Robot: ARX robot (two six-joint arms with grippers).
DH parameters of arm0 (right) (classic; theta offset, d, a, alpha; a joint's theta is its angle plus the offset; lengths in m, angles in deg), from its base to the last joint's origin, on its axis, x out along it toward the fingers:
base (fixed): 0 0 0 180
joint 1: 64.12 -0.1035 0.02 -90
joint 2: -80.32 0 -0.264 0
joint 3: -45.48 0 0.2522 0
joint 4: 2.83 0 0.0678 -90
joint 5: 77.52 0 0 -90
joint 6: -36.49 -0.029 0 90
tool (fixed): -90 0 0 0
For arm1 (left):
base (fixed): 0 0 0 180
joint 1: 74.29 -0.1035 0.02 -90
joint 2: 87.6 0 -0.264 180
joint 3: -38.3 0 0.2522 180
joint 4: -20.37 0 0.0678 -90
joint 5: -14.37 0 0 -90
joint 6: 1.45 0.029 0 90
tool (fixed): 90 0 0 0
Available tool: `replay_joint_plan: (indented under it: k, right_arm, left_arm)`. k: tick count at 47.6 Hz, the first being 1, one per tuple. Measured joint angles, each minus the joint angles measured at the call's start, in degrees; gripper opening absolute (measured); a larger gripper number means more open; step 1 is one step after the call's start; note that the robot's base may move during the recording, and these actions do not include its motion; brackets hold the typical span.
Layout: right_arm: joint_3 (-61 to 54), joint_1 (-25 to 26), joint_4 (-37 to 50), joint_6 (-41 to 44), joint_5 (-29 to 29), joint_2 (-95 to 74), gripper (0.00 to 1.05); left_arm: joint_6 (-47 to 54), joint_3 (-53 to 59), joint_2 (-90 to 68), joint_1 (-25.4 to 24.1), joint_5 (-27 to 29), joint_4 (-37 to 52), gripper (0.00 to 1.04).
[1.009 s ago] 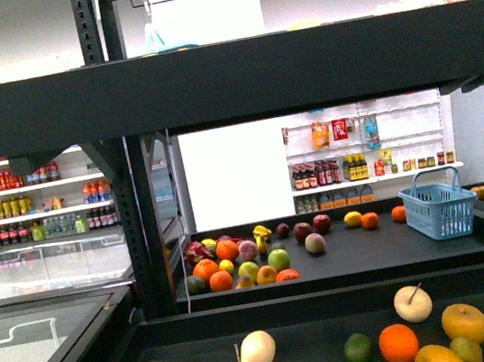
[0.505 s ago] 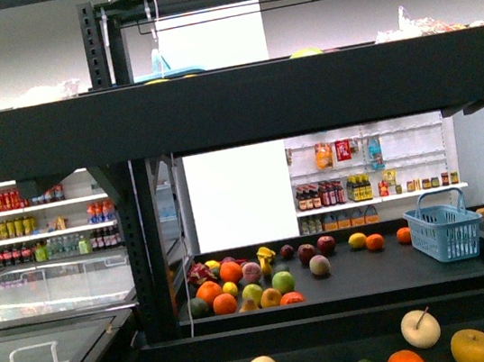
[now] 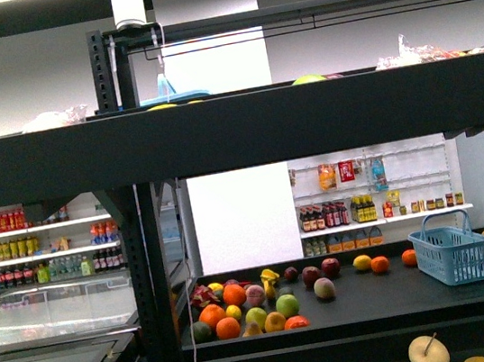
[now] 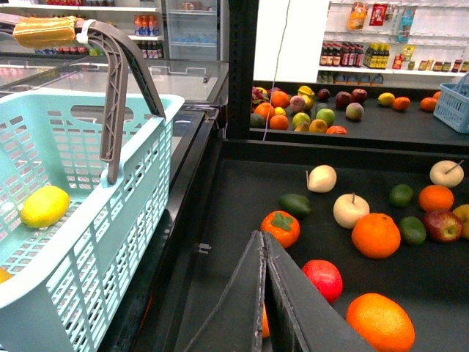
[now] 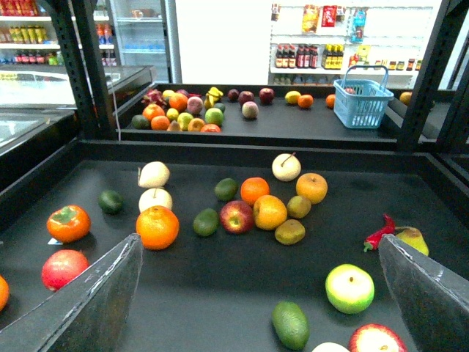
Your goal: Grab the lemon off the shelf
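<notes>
One lemon (image 4: 45, 206) lies in my teal basket (image 4: 110, 220). My left gripper (image 4: 265, 293) is closed empty; my right gripper (image 5: 256, 293) is spread wide over the shelf (image 5: 220, 286).

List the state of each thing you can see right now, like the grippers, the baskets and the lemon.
Left gripper: shut, empty, above the black shelf deck.
Right gripper: open, empty, over the fruit.
Bright yellow oval lemon: lying inside the basket.
Pale turquoise plastic basket: upright, grey handle raised.
Blue plastic basket: upright on the far deck, handle up.
</notes>
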Motion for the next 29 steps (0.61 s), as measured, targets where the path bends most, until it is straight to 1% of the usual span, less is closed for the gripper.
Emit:
replay_joint_plan:
  k: [7, 16, 28, 29]
  right_arm:
    - [0.0, 0.0, 0.0, 0.0, 0.0, 0.0, 0.97]
    - [0.0, 0.0, 0.0, 0.0, 0.0, 0.0, 0.97]
    - [0.0, 0.0, 0.0, 0.0, 0.0, 0.0, 0.97]
    - [0.0, 0.0, 0.0, 0.0, 0.0, 0.0, 0.97]
  left_arm:
    - [0.0, 2.5, 2.2, 0.0, 0.0, 0.3, 0.02]
    - [0.0, 2.5, 2.5, 0.0, -0.1, 0.3, 0.03]
    - [0.0, 2.5, 2.5, 0.0, -0.1, 0.3, 0.45]
    - [0.0, 2.5, 2.5, 0.0, 0.0, 0.3, 0.50]
